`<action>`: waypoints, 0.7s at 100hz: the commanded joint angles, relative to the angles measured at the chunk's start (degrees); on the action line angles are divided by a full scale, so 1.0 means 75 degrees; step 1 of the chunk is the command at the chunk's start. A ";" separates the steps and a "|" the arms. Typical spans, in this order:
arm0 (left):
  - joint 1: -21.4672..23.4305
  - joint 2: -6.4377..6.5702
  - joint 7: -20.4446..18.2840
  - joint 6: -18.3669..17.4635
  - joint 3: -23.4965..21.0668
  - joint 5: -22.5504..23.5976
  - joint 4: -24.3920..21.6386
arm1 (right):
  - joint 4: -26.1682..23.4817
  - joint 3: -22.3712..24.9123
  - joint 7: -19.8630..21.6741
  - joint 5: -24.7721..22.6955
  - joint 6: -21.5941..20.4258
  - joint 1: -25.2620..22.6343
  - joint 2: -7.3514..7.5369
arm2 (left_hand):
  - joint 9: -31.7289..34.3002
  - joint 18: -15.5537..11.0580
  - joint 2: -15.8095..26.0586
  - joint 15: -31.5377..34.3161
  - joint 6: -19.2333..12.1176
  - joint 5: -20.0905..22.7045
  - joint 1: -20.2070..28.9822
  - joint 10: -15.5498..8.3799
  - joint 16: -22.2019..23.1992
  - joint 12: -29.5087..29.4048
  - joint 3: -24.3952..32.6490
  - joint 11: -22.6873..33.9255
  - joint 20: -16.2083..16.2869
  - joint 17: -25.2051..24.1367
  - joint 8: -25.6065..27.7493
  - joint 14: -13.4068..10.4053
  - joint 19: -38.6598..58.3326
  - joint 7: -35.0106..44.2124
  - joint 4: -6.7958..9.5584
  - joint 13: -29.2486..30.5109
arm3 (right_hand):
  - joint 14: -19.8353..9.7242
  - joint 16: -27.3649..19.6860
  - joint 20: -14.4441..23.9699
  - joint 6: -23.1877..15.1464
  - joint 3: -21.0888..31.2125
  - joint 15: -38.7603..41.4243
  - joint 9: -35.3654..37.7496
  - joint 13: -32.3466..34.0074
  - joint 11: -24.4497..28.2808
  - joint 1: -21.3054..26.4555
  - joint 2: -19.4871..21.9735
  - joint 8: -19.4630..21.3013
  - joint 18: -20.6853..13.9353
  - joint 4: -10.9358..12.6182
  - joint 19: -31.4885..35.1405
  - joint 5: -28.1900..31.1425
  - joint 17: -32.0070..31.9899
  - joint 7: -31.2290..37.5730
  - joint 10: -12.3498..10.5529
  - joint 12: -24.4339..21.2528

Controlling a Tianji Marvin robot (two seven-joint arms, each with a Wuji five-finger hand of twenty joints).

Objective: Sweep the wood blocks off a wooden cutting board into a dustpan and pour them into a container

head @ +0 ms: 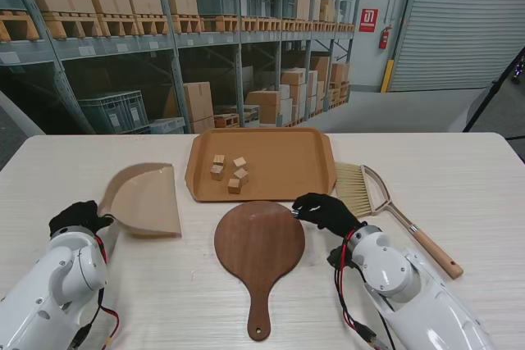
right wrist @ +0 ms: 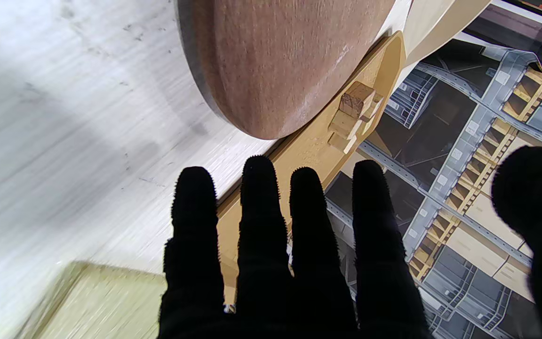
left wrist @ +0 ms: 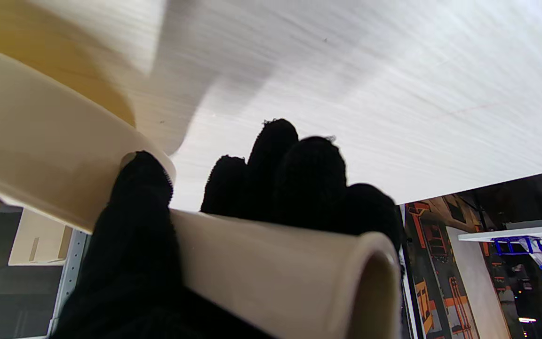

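Left robot hand (head: 76, 217) grips dustpan (head: 146, 199) handle.

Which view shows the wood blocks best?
The stand view: all five wood blocks sit in plain sight inside the tray, none on the cutting board. The right wrist view catches them small, clustered past the board's rim. The left wrist view misses them.

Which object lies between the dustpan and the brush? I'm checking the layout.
In the stand view, the tan tray holding wood blocks lies between dustpan and brush.
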 commanded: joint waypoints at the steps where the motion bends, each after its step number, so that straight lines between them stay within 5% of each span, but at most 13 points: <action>1: 0.0130 -0.0027 -0.0202 0.0000 -0.0004 -0.0005 0.0036 | -0.0025 -0.0020 0.0111 -0.0005 0.0023 -0.0077 -0.0017 | 0.0119 -0.0276 0.1101 -0.0123 0.0285 0.0323 0.1057 -0.2198 -0.0087 -0.0091 0.0700 0.6625 -0.0099 -0.0225 0.0040 -0.1430 0.0025 0.0245 0.0149 0.0473 | -0.0026 0.0134 0.0148 -0.0137 0.0081 0.0234 0.0179 0.0177 0.0194 0.0113 -0.0133 0.0009 0.0186 0.0081 0.0299 0.0074 0.0024 0.0031 -0.0029 0.0078; 40: 0.0428 0.0043 -0.0687 -0.0363 -0.0296 -0.0027 -0.0142 | -0.0018 -0.0038 0.0164 0.0001 0.0038 -0.0056 -0.0007 | -0.1633 -0.0145 0.0702 -0.1960 0.0185 -0.0897 -0.0034 -0.1029 0.0221 -0.0441 0.0620 0.4801 0.0375 -0.2449 -0.0685 -0.0459 -0.1599 -0.0823 0.0077 -0.1567 | -0.0017 0.0132 0.0143 -0.0120 0.0078 0.0232 0.0180 0.0169 0.0184 0.0126 -0.0131 0.0004 0.0190 0.0083 0.0303 0.0085 0.0016 0.0037 -0.0019 0.0080; 70: 0.0531 0.0108 -0.1333 -0.0240 -0.0419 -0.0195 -0.0447 | -0.0027 -0.0025 0.0187 0.0003 0.0064 -0.0054 -0.0002 | -0.3371 -0.0143 0.0676 -0.3266 0.0268 -0.1862 -0.0960 -0.0385 0.0239 -0.0584 0.0554 0.3693 0.0083 -0.4329 -0.0762 -0.0046 -0.3059 -0.2260 0.0057 -0.3423 | -0.0007 0.0133 0.0138 -0.0069 0.0094 0.0239 0.0186 0.0172 0.0187 0.0162 -0.0131 0.0004 0.0195 0.0086 0.0308 0.0149 0.0018 0.0049 -0.0017 0.0081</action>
